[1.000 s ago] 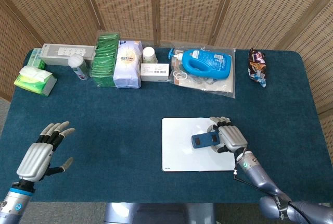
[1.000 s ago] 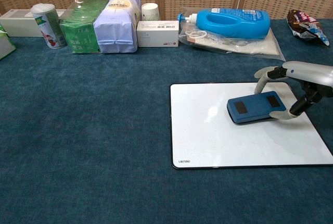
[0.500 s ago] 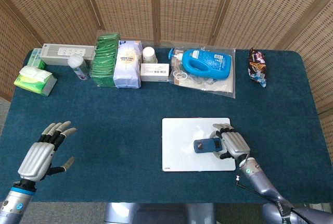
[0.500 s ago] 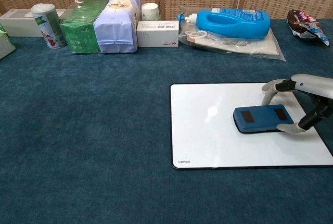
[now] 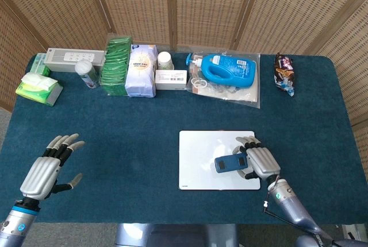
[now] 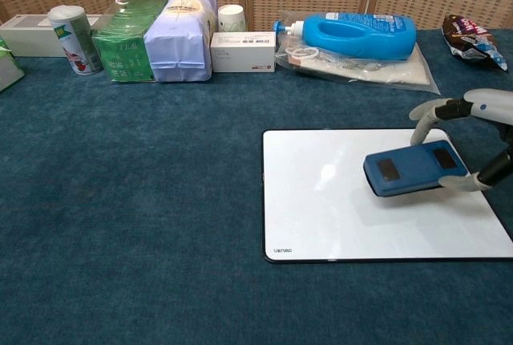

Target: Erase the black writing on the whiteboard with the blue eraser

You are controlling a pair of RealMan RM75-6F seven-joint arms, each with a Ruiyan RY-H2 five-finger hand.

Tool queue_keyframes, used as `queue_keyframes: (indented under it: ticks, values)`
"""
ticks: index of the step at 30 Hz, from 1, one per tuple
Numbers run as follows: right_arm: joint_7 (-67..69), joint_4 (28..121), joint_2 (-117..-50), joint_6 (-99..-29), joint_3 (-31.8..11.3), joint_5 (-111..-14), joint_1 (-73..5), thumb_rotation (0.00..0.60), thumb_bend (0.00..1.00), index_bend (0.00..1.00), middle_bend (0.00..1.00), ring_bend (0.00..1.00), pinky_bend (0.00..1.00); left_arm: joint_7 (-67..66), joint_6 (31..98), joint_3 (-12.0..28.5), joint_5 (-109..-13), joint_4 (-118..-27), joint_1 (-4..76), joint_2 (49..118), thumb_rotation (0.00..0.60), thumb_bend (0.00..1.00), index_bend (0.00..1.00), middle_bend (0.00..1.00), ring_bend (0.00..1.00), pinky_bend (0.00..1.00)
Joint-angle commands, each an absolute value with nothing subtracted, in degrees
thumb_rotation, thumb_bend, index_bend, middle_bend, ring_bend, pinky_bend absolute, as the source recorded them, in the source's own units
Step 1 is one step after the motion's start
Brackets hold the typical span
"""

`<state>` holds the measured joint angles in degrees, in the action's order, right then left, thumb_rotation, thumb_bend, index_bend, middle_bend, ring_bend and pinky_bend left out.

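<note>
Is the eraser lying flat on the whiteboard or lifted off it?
Lifted off it. The blue eraser is just above the whiteboard near its right side, held by the right hand.

It looked like a staged test setup rather than a lived-in room — a blue-carpeted table (image 5: 144, 120) backed by woven folding screens (image 5: 201, 6), with household goods (image 5: 138, 69) lined in a row along its far edge.

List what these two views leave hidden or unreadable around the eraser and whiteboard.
- Underside of the blue eraser: hidden by its own body in both views.
- Whiteboard beneath the eraser: covered, so any writing left there cannot be told.
- Right hand: cut off by the chest view's right edge.
- Logo on the board's lower edge: too small to read.
</note>
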<state>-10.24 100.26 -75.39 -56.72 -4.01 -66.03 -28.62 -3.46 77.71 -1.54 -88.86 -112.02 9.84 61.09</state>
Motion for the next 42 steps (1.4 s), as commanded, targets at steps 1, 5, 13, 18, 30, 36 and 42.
queue_keyframes:
  ticks: [1, 5, 13, 18, 30, 36, 42]
  values:
    - [-8.73, 97.84, -75.37, -55.34, -5.81, -65.14, -29.95, 0.6, 0.3, 0.65, 0.11, 0.0, 0.0, -3.4, 77.87, -1.72, -88.8, -112.01, 9.6, 61.03, 0.6, 0.38, 0.15, 0.07, 0.0, 0.0]
    - [-6.68, 93.83, -75.48, -52.89, -7.33, -63.87, -31.4, 0.6, 0.3, 0.64, 0.11, 0.0, 0.0, -3.27, 78.26, -1.99, -88.65, -111.83, 9.12, 60.99, 0.6, 0.38, 0.15, 0.07, 0.0, 0.0]
    - [-4.33, 88.23, -74.52, -48.95, -8.57, -61.95, -33.17, 0.6, 0.3, 0.61, 0.1, 0.0, 0.0, -2.82, 78.96, -2.31, -88.17, -111.33, 8.27, 60.86, 0.6, 0.38, 0.15, 0.07, 0.0, 0.0]
    - [-3.56, 86.77, -73.98, -48.8, -8.77, -61.81, -33.2, 0.6, 0.3, 0.49, 0.05, 0.0, 0.0, -2.47, 78.99, -2.44, -88.26, -111.01, 8.07, 61.07, 0.6, 0.38, 0.15, 0.07, 0.0, 0.0]
    - [-3.21, 88.15, -72.45, -50.75, -7.74, -63.71, -31.86, 0.6, 0.29, 0.09, 0.0, 0.0, 0.0, -1.71, 79.52, -2.56, -88.11, -110.69, 7.42, 60.85, 0.6, 0.38, 0.13, 0.07, 0.0, 0.0]
    - [-2.86, 88.61, -72.54, -53.35, -8.02, -64.85, -30.97, 0.6, 0.29, 0.04, 0.0, 0.0, 0.0, -1.18, 80.19, -2.48, -87.78, -110.38, 6.87, 60.41, 0.6, 0.38, 0.13, 0.06, 0.0, 0.0]
    - [-4.3, 89.59, -71.9, -60.03, -8.16, -66.64, -28.35, 0.6, 0.29, 0.13, 0.0, 0.0, 0.0, -0.45, 81.9, -1.92, -87.47, -109.17, 6.05, 60.06, 0.6, 0.38, 0.14, 0.07, 0.0, 0.0]
